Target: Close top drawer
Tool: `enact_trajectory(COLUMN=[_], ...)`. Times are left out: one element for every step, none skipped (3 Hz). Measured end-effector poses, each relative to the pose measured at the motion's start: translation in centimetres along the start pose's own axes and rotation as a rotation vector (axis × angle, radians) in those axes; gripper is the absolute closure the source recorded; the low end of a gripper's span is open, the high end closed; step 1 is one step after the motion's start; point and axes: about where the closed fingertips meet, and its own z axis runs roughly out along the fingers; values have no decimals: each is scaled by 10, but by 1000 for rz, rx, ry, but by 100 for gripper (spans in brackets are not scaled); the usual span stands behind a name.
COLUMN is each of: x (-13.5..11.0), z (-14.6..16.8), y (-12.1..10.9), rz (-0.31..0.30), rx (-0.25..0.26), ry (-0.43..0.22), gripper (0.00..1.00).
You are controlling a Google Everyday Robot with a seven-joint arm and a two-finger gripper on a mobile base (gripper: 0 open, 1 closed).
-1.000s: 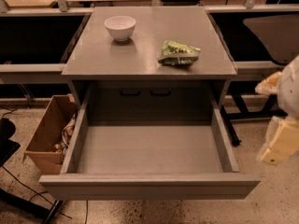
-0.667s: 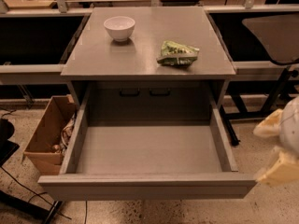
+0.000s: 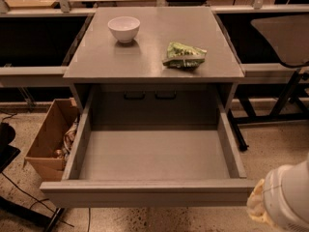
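Nearest, in the lower right corner, the claw (image 3: 280, 201) sits just beside the front right end of the top drawer (image 3: 149, 193); whether it is apart or together I cannot tell. The drawer stands wide open. Left of it, a cardboard box (image 3: 46, 141) rests on the floor. Farther back, the counter (image 3: 145, 62) carries a green packet (image 3: 184, 55) and a white bowl (image 3: 124, 28).
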Motion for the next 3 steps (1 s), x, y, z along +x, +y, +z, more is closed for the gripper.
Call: enact_trajectory(x=[22,23,22], z=[73,88,88], y=[22,13,12], rz=[33,55,55], rx=[-34,24,25], ry=[39,21,20], gripper=[100,100,100])
